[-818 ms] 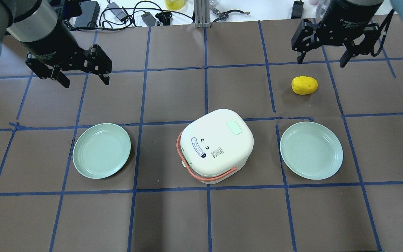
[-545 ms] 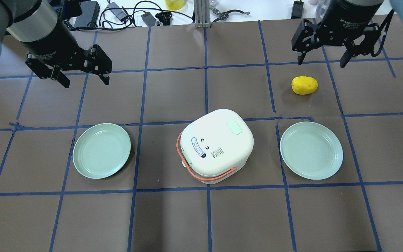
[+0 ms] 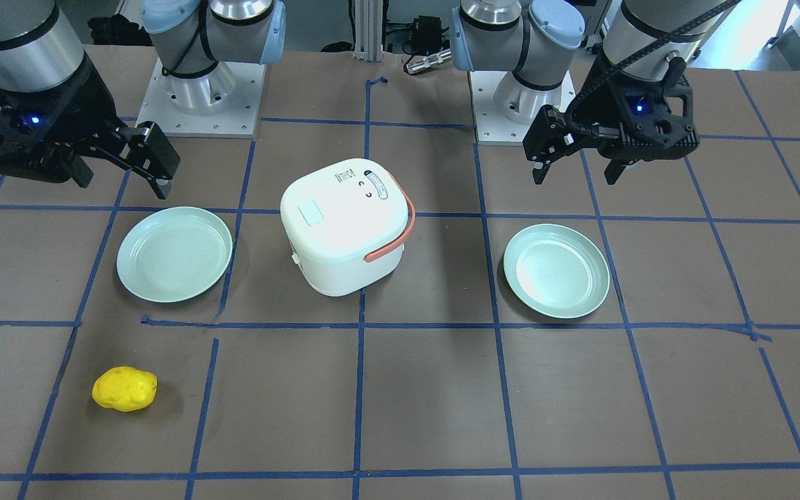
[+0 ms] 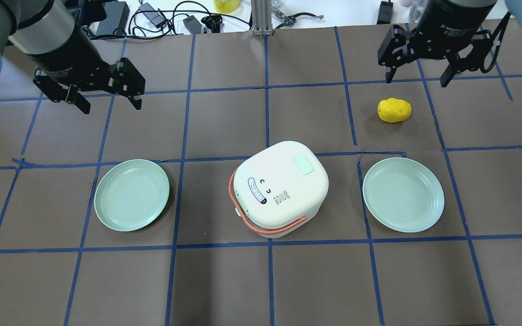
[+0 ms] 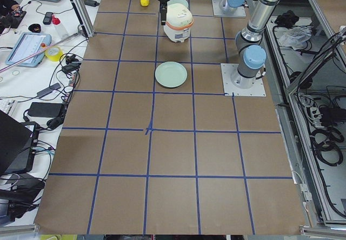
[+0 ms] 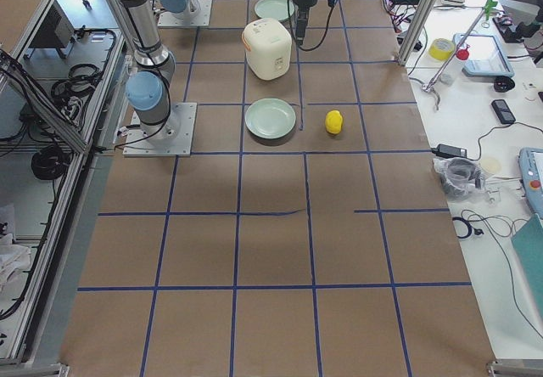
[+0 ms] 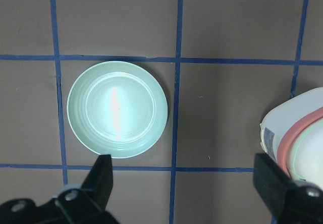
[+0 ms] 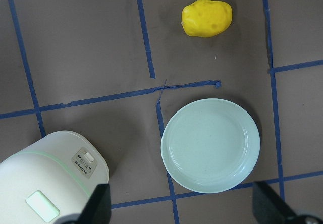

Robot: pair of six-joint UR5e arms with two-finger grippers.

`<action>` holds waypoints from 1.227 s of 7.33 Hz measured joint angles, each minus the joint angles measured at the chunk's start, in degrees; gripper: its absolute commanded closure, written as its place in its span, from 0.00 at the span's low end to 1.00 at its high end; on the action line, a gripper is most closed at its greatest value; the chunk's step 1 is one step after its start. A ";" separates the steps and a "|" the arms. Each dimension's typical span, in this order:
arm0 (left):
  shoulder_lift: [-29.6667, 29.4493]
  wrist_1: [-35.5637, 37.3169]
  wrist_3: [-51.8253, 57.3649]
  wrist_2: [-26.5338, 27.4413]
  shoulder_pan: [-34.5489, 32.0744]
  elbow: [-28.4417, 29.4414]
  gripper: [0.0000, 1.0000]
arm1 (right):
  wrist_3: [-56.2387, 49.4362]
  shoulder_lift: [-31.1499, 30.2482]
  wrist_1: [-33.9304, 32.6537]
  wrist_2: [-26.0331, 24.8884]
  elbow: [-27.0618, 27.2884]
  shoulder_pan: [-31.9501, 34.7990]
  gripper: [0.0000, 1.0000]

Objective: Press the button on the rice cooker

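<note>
The white rice cooker (image 4: 281, 188) with a salmon handle stands at the table's middle, lid shut. A pale green rectangular button (image 4: 305, 165) sits on its lid, and a small grey control panel (image 8: 85, 160) shows on its side in the right wrist view. My left gripper (image 4: 111, 107) is open and empty, high over the table's far left, well away from the cooker. My right gripper (image 4: 415, 81) is open and empty at the far right, just beyond the yellow potato. The cooker's edge also shows in the left wrist view (image 7: 298, 138).
Two pale green plates lie either side of the cooker, one on the left (image 4: 132, 194) and one on the right (image 4: 403, 194). A yellow potato (image 4: 394, 110) lies beyond the right plate. Cables and tools (image 4: 175, 18) lie past the table's far edge.
</note>
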 measured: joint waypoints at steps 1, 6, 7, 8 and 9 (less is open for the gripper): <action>0.00 0.00 0.02 0.00 0.00 0.00 0.00 | 0.19 0.16 -0.21 0.03 0.05 0.01 0.00; 0.00 0.00 -0.03 0.00 0.00 0.00 0.00 | 1.17 0.16 -0.11 -0.53 0.35 0.01 0.10; 0.00 0.00 -0.05 0.00 0.00 0.00 0.00 | 1.52 0.21 -0.50 -0.26 0.52 0.22 0.35; 0.00 0.00 -0.04 0.00 0.00 0.00 0.00 | 3.03 0.37 -0.71 0.10 0.65 1.14 0.66; 0.00 0.00 -0.03 0.00 0.00 0.00 0.00 | 5.79 0.69 -0.79 0.28 0.88 3.03 0.87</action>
